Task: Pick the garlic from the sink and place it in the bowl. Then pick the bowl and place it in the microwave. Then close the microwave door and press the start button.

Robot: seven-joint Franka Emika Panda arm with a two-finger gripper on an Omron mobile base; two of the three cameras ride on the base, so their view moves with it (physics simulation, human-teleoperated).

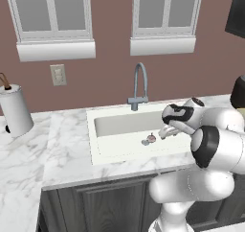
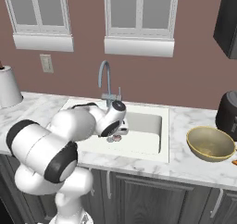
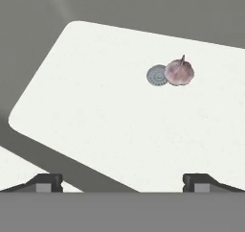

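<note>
Lying on the sink (image 3: pixel 95 111) floor against the drain (image 3: pixel 156 75), the garlic (image 3: pixel 179 72) sits beyond the wide-apart fingers (image 3: pixel 45 182).

A dusky reddish-brown wall (image 1: pixel 110 77) runs along the far side, with two white-framed windows (image 1: pixel 50 10) set over thick white sills and a pale outlet plate (image 1: pixel 58 75) below the left one. A white marble counter (image 1: pixel 62 149) with grey veins runs beneath it and turns near on the left. Dark grey wood cabinet doors (image 2: pixel 139 197) line the front under the counter.
</note>
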